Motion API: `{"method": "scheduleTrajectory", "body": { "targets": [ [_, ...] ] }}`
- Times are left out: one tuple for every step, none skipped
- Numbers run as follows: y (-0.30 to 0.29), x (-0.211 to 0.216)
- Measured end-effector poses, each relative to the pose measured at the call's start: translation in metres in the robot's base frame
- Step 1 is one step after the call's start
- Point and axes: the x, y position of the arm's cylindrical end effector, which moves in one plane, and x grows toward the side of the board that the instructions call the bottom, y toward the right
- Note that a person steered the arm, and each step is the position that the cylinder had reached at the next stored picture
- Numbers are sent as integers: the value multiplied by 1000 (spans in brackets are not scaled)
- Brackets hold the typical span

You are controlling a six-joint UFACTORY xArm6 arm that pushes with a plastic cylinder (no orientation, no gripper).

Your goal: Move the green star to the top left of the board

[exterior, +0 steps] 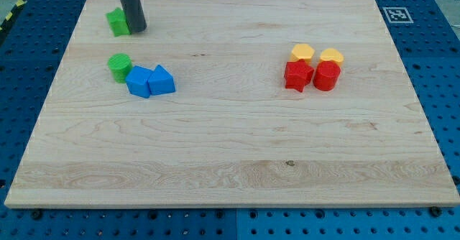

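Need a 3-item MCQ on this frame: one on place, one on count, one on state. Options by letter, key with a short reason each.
1. Where is the green star?
A. near the board's top left
B. near the view's bottom right
C. in the centre

2. How many blue blocks are there?
A. none
B. two
C. four

3. How does my tip stand to the green star?
A. far off, by the red blocks
B. right against its right-hand side in the view
C. out of view

Key:
1 A, it sits by the top-left corner.
2 B, a blue block and a blue wedge-like block lie side by side next to the green cylinder.
3 B, the rod's end is at the star's right edge.
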Motion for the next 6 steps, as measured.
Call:
{"method": "scheduleTrajectory", "body": {
  "targets": [
    [-12, 23],
    [-25, 13],
    [-25, -15],
    [-29, -22],
    [-55, -15],
    [-61, -25]
  ]
}}
